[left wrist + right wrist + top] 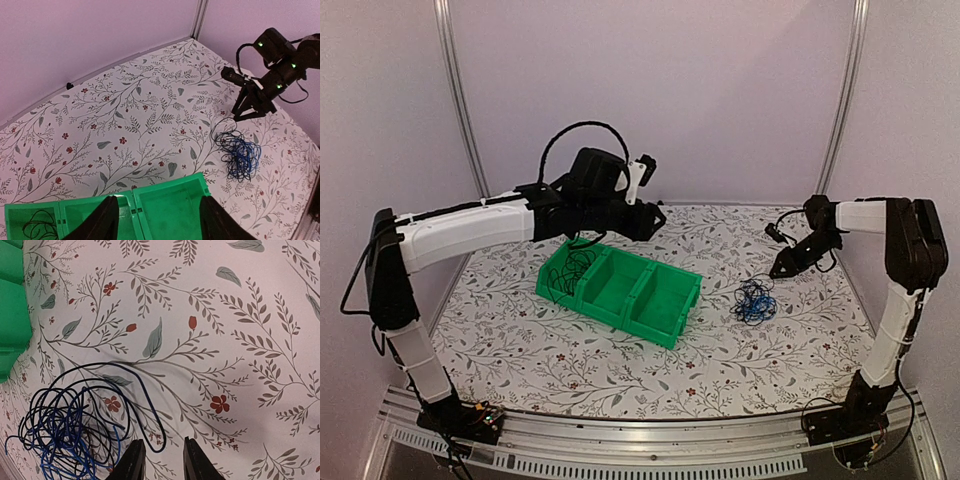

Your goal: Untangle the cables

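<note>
A tangle of thin blue and black cables [753,300] lies on the floral tablecloth to the right of the green bin [660,318]. It also shows in the left wrist view [240,155] and the right wrist view [70,430]. One thin black cable [573,268] lies coiled in the bin's left compartment and shows in the left wrist view [39,225]. My right gripper [785,266] hovers just behind the tangle. It is open and empty [162,462], with a dark cable loop [157,440] lying just ahead of its fingertips. My left gripper [160,222] is open and empty above the bin's far edge.
The green bin has three compartments; its middle and right ones [170,210] hold nothing. White walls and metal posts [455,90] close in the back and sides. The right gripper [247,107] shows in the left wrist view.
</note>
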Motion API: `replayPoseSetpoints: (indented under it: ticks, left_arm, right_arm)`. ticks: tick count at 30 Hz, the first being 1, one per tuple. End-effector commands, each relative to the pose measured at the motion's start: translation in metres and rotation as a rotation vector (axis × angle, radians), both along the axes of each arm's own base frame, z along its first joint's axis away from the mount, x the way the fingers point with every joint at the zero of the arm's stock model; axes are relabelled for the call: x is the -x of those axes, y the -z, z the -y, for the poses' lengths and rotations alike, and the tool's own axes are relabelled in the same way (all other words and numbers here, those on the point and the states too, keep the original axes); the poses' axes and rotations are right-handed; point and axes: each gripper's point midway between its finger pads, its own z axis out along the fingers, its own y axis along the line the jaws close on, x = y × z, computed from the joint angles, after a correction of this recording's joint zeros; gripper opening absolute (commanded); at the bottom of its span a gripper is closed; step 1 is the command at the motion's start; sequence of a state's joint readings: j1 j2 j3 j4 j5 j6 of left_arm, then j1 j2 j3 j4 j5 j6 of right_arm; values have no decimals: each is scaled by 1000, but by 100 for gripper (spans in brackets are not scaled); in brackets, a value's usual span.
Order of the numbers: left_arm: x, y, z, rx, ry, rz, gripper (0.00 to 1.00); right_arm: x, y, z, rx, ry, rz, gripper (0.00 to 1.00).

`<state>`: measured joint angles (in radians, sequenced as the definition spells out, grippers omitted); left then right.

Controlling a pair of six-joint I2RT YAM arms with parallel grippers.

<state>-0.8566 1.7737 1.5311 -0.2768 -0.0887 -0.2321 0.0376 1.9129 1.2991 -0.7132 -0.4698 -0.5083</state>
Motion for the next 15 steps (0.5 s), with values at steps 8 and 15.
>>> replayPoseSetpoints:
  ticks: [8,15]
  left_arm:
    - [1,-27,17,53,26,47,57]
    - [-8,-37,54,103,118,94,57]
  right_arm:
    - [-23,3,-18,-130,-34,-35,0]
    - [-6,-120,-25,-188,-95,163,0]
